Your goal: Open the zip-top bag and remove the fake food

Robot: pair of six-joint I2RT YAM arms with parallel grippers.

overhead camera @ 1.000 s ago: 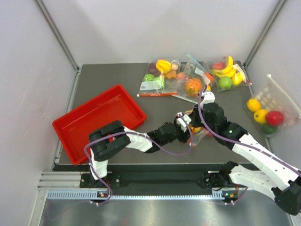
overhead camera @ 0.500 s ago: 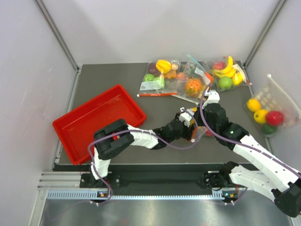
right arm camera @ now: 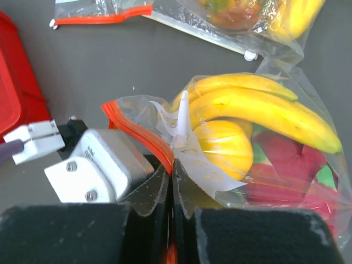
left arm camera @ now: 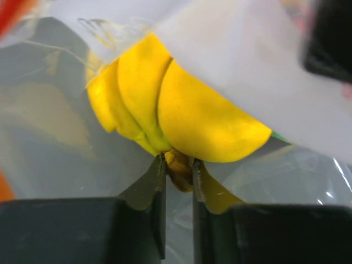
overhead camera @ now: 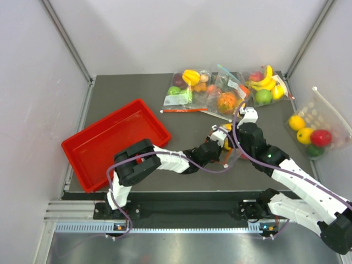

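Note:
The zip-top bag (overhead camera: pixel 234 154) lies at mid-table, its red-orange zip strip (right arm camera: pixel 140 132) pulled open. My right gripper (right arm camera: pixel 171 168) is shut on that strip and holds the mouth up; from above it (overhead camera: pixel 231 146) is over the bag. My left gripper (left arm camera: pixel 179 165) is inside the mouth, shut on the brown stem of the yellow banana (left arm camera: pixel 181 110). The right wrist view shows the banana (right arm camera: pixel 264 104), the yellow-orange fruit (right arm camera: pixel 225 146) and the pink-red dragon fruit (right arm camera: pixel 291 165) in the bag. The left gripper's body (right arm camera: pixel 93 165) sits at the mouth.
A red tray (overhead camera: pixel 88 143) lies at the left. Three more bags of fruit (overhead camera: pixel 187 88) (overhead camera: pixel 225 99) (overhead camera: pixel 264 85) line the back edge, close behind the bag. A dotted pouch (overhead camera: pixel 311 132) with fruit sits at the right wall.
My left arm has stretched further right, pushing its gripper into the bag's mouth. My right gripper has shifted slightly right while keeping hold of the strip.

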